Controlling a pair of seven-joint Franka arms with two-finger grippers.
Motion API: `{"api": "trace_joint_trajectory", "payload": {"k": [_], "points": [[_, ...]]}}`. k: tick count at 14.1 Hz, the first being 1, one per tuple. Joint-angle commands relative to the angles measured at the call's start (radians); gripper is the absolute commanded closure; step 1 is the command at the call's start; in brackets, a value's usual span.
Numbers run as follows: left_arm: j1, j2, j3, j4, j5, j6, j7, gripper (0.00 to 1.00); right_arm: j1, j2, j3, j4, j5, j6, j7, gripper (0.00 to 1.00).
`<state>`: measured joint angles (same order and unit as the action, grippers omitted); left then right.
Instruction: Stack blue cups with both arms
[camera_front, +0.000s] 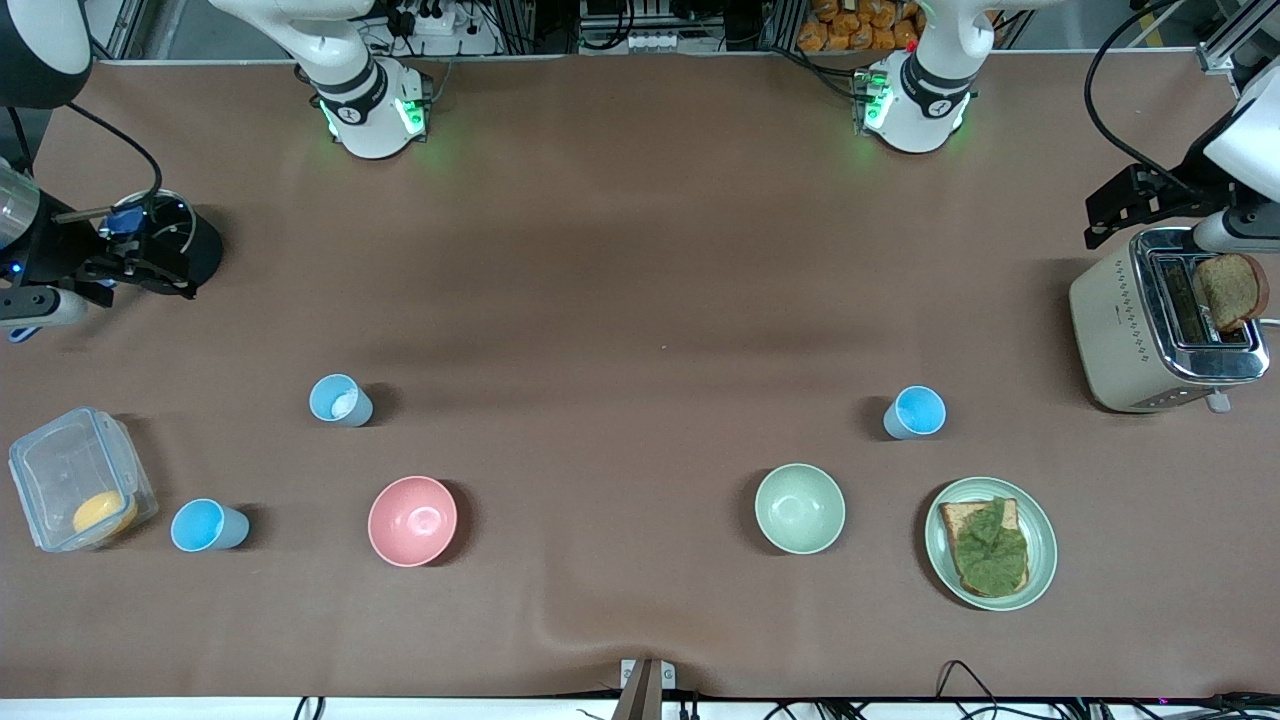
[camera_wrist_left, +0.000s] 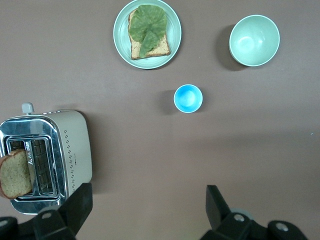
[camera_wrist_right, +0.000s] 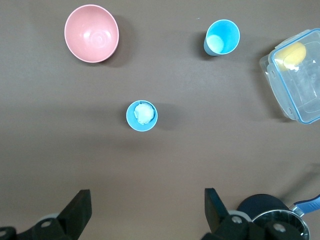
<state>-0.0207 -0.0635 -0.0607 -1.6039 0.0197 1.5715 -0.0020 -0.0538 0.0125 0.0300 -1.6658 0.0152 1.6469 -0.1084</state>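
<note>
I see no readable writing. Three blue cups stand apart on the tabletop (camera_front: 640, 250) — pale-inside one (camera_front: 339, 400), bright one (camera_front: 914, 412), another (camera_front: 208, 525) beside the container (camera_front: 78, 480). Left pincer (camera_wrist_left: 147, 210) and right pincer (camera_wrist_right: 147, 210) hover, fingers apart.

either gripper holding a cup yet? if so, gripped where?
Nothing held. Left gripper and right gripper are both open, high over the table.
</note>
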Motion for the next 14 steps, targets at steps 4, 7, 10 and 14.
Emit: {"api": "trace_joint_trajectory", "payload": {"k": [4,7,10,14], "points": [[0.007,0.005,-0.001,0.028,-0.023,-0.018,0.019,0.0,-0.003,-0.006,0.002,0.006,0.009,-0.012,-0.007,0.0],[0.007,0.007,0.001,0.038,-0.021,-0.018,0.014,0.0,-0.003,-0.008,0.002,0.006,0.009,-0.013,-0.007,0.0],[0.007,0.007,0.001,0.038,-0.018,-0.019,0.01,0.0,0.0,-0.005,0.004,0.006,0.009,-0.013,-0.008,0.0],[0.007,0.007,0.001,0.039,-0.018,-0.019,0.01,0.0,0.037,0.013,0.002,0.003,0.008,-0.016,-0.007,0.0]]}}
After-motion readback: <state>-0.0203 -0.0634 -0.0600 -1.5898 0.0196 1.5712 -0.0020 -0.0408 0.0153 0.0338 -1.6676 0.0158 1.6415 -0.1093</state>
